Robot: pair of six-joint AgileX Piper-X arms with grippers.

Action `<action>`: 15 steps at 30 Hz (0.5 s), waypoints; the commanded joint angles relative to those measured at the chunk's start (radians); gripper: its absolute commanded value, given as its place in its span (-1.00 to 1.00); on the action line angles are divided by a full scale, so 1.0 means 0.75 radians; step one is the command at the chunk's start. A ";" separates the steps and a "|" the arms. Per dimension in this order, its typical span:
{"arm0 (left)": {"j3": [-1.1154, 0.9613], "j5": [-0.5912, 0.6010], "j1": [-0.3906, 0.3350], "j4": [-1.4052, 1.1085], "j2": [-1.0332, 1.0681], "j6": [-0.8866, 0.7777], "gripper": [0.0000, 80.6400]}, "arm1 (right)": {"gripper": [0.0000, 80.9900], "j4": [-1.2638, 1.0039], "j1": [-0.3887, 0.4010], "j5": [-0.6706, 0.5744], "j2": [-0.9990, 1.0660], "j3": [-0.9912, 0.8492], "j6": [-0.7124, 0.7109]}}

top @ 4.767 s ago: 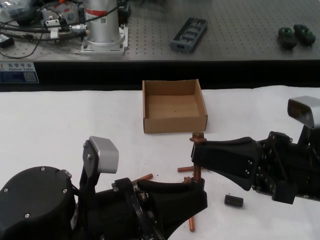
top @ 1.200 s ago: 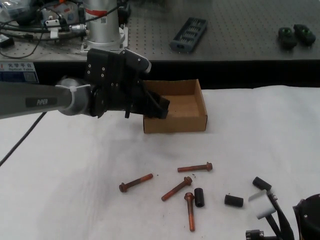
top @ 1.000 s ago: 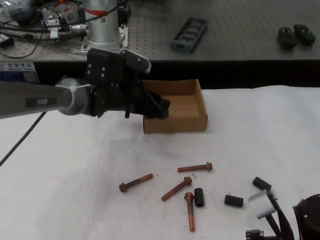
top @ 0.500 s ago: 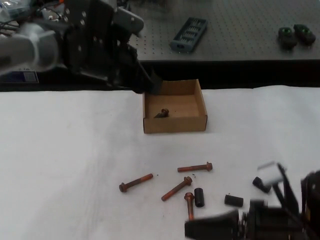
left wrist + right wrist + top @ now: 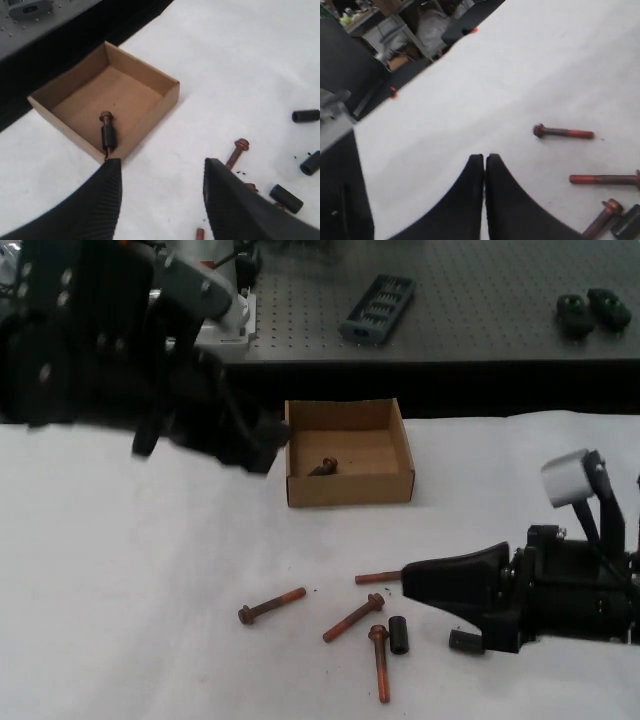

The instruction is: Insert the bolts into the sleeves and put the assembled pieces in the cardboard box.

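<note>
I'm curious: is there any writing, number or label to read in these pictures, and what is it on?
None can be read.
The cardboard box is plain; the bolts and black sleeves show no marks.
Any print on the dark tray on the back bench is too small to read.

A white cloth point(image 5: 110, 580) covers the bench. Beyond it, at twelve o'clock, a grey perforated table point(image 5: 480, 325) carries a dark ridged tray point(image 5: 377, 307).

Loose on the white cloth point(image 5: 120, 570): four bolts point(image 5: 272, 605) and three sleeves point(image 5: 306, 115). One cardboard box point(image 5: 349, 487), holding one assembled piece point(image 5: 323, 467). On the far bench point(image 5: 480, 300): one slotted block point(image 5: 377, 308), two dark knobs point(image 5: 576, 313).
</note>
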 commanded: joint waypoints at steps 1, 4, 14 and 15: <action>0.064 -0.001 -0.006 -0.052 -0.054 -0.050 -0.09 | -0.93 0.218 -0.010 0.119 -0.068 -0.078 -0.215; 0.176 -0.001 -0.006 -0.150 -0.121 -0.085 -0.09 | -0.93 0.302 -0.010 0.154 -0.118 -0.138 -0.242; 0.361 0.002 -0.006 -0.277 -0.404 -0.140 -0.24 | -0.93 0.423 -0.010 0.255 -0.286 -0.158 -0.264; 0.367 0.002 -0.006 -0.277 -0.432 -0.146 -0.24 | -0.93 0.432 -0.010 0.264 -0.300 -0.158 -0.264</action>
